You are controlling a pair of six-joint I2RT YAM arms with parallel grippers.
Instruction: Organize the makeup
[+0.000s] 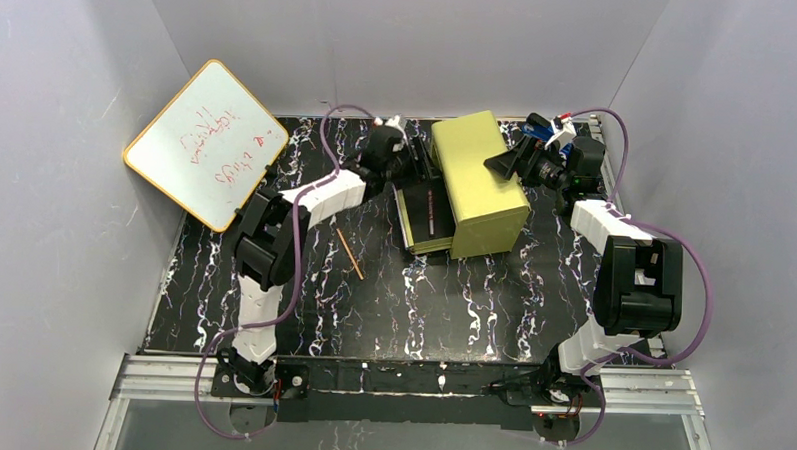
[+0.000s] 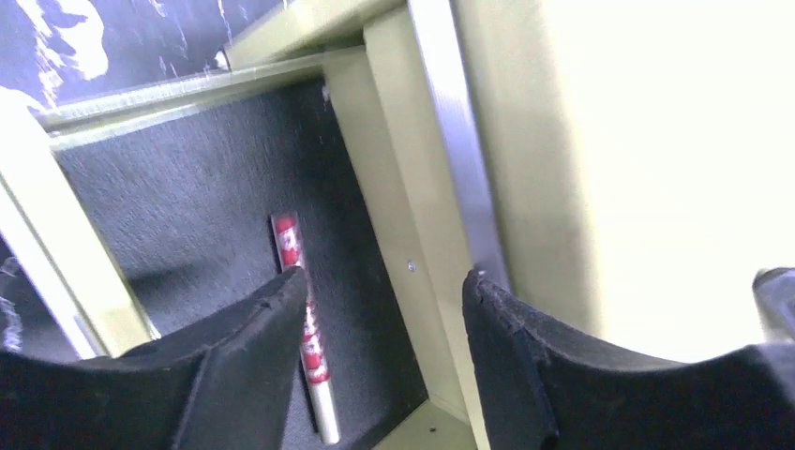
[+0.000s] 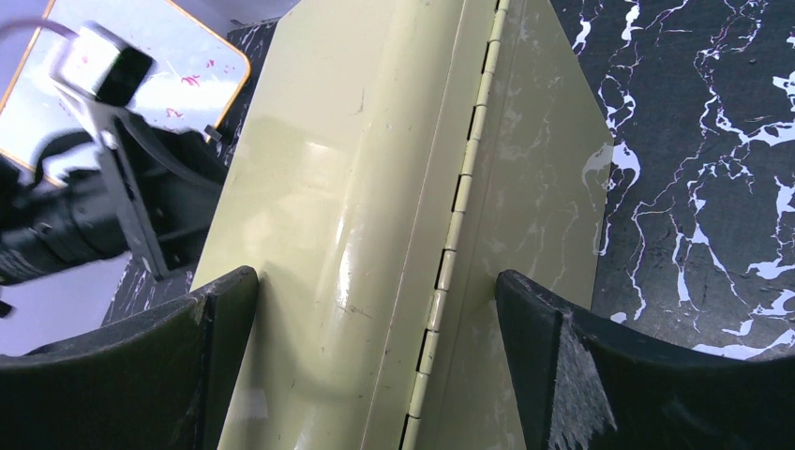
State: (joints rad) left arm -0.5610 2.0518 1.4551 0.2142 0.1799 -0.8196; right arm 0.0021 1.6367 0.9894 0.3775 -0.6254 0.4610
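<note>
1. A thin brown pencil point(image 1: 350, 253) lies on the tabletop point(image 1: 442, 307), on the near side of the left pincer point(image 2: 382, 279) and well apart from it.
2. A red and silver stick point(image 2: 317, 361) lies in the open drawer point(image 2: 187, 206), just beside one finger of this pincer. The pincer is open and holds nothing; the wall of the drawer shows between its fingers.
3. Farther, the right pincer point(image 3: 372, 281) is spread wide over the yellow-green box point(image 3: 375, 141), one finger on each side of the hinge point(image 3: 450, 244), and it grips nothing.

Pencil point(image 2: 302, 309) in drawer point(image 2: 187, 206), 2nd pencil point(image 1: 350, 253) on table point(image 1: 452, 307) L of box point(image 1: 481, 188).
</note>
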